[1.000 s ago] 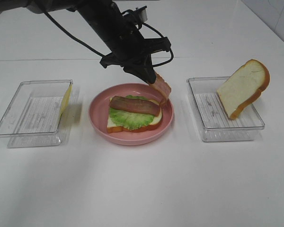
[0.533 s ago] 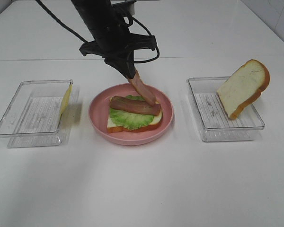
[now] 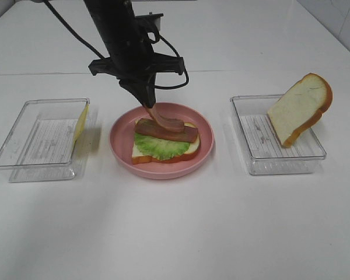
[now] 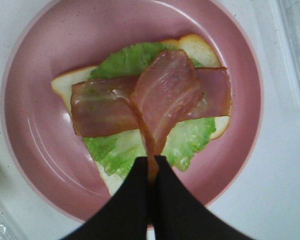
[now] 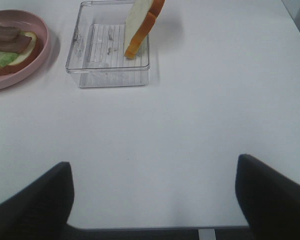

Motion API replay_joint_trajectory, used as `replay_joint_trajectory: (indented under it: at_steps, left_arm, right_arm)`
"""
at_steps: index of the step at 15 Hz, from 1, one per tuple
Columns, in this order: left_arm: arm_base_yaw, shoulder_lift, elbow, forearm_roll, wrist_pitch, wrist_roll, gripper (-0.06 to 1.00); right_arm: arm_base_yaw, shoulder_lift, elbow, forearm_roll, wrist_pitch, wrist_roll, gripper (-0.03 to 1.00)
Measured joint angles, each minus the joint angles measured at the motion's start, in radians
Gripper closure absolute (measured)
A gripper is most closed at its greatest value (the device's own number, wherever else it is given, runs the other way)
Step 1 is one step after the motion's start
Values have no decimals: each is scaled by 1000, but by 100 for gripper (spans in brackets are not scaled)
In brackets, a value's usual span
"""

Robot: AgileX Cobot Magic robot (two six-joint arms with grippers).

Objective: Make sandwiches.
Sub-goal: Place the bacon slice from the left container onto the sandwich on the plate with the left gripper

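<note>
Pink plate (image 3: 118, 153) at mid-table carries the open sandwich (image 3: 163, 143): bottom bread slice (image 3: 141, 156), lettuce (image 3: 160, 147), one flat bacon strip (image 3: 181, 134). Just above, the left gripper (image 3: 147, 100) pinches a second bacon strip (image 3: 163, 121), its free end draped on the first. The right gripper (image 5: 155, 195) gapes wide over the white table (image 5: 190, 115), holding nothing. Another bread slice (image 3: 300, 108) leans in a clear tray (image 3: 251, 163).

Black arm (image 3: 118, 35) (thin cables (image 3: 185, 73) looped alongside) with tapered hand (image 4: 151, 159).

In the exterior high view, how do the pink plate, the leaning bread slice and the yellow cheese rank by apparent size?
1. pink plate
2. leaning bread slice
3. yellow cheese, smallest here, though it stands nearly edge-on to the camera
</note>
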Motion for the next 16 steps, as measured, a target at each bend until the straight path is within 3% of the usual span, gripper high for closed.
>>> replay_joint_trajectory:
  at_steps: [9,11,14,16]
  left_arm:
    - [0,72,0,29,5,-7,94]
    - [0,72,0,31,5,-7,76]
    - [0,72,0,32,5,-7,34]
    - [0,72,-1,37,5,-7,13]
  right_arm:
    - [0,0,0,0,0,0,12]
    - [0,0,0,0,0,0,12]
    - [0,0,0,0,0,0,12]
    - [0,0,0,0,0,0,12]
